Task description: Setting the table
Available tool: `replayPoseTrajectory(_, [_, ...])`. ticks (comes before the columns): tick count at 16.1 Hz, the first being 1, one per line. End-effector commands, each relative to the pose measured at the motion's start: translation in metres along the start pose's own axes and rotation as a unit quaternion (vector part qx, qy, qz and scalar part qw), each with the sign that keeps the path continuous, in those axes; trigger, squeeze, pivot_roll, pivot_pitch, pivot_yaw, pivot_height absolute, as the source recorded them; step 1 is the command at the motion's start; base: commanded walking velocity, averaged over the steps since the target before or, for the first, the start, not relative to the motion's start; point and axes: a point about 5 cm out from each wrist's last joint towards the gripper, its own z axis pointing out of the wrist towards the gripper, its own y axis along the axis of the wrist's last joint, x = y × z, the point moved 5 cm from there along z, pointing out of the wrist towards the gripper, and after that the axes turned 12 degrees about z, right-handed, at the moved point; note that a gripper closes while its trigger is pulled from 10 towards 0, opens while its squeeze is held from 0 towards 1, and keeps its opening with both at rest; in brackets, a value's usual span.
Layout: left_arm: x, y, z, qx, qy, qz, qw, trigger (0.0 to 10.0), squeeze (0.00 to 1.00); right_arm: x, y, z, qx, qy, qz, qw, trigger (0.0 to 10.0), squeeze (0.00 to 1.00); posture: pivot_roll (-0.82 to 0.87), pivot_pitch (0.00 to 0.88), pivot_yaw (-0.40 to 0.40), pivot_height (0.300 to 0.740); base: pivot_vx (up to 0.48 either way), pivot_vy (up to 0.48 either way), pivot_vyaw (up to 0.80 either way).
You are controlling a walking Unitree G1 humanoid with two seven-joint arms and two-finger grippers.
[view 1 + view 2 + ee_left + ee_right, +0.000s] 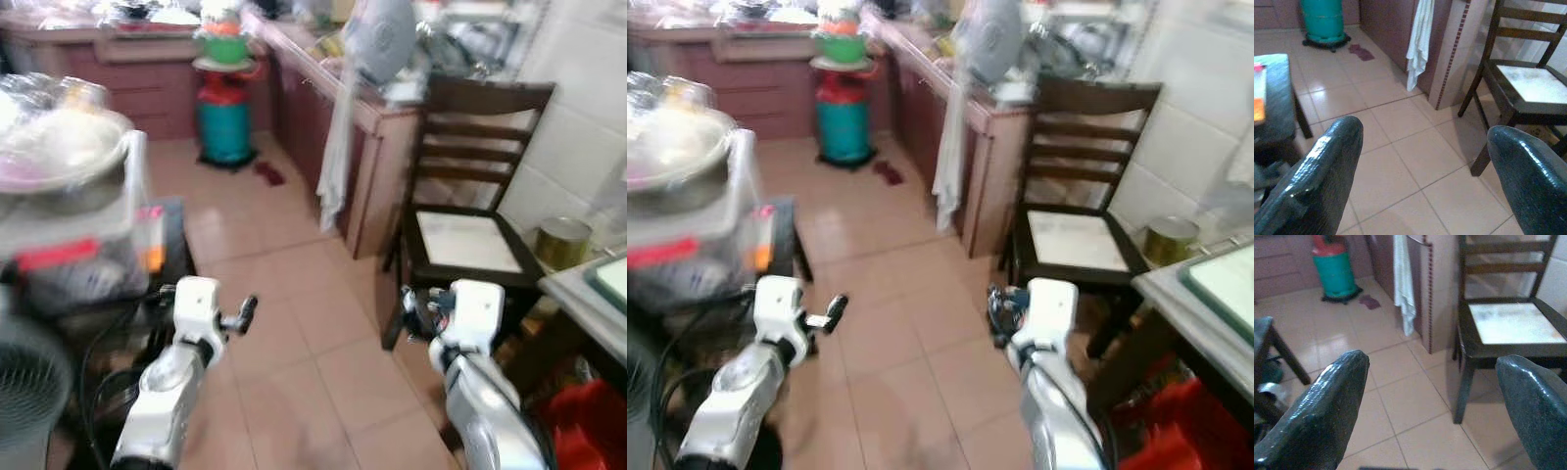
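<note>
Above the tiled floor (294, 323), left end effector (1425, 171) and right end effector (1430, 406) spread wide before one dark chair (470, 196).

A dark wooden chair (468, 196) stands beside a towel-draped counter (345, 108).

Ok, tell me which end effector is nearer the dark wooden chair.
Right. The right end effector hangs open well short of the dark wooden chair. The left end effector, also open, hangs over the tiled floor, farther off.
</note>
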Motion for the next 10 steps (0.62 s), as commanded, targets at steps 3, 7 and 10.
replayPoseTrajectory(3, [-0.0140,0.0033,0.0054,0.006,-0.008,-0.011,1.000,10.0,0.00,-0.0129,0.0076,-0.0010,-0.009,-0.019,-0.004,1.000,10.0,0.00,-0.04,0.000,-0.022,0.740,0.000,0.000,-0.73])
replayPoseTrajectory(7, [-0.0122,0.0049,0.0071,0.010,0.005,0.021,1.000,10.0,0.00,-0.0110,0.0086,-0.0015,-0.012,-0.015,-0.004,1.000,10.0,0.00,-0.03,0.000,-0.024,0.740,0.000,0.000,-0.15])
replayPoseTrajectory(10, [-0.0125,0.0024,0.0083,0.019,0.006,0.022,1.000,10.0,0.00,-0.0129,0.0065,-0.0011,-0.006,-0.020,0.001,1.000,10.0,0.00,-0.03,0.000,-0.022,0.740,0.000,0.000,-0.39])
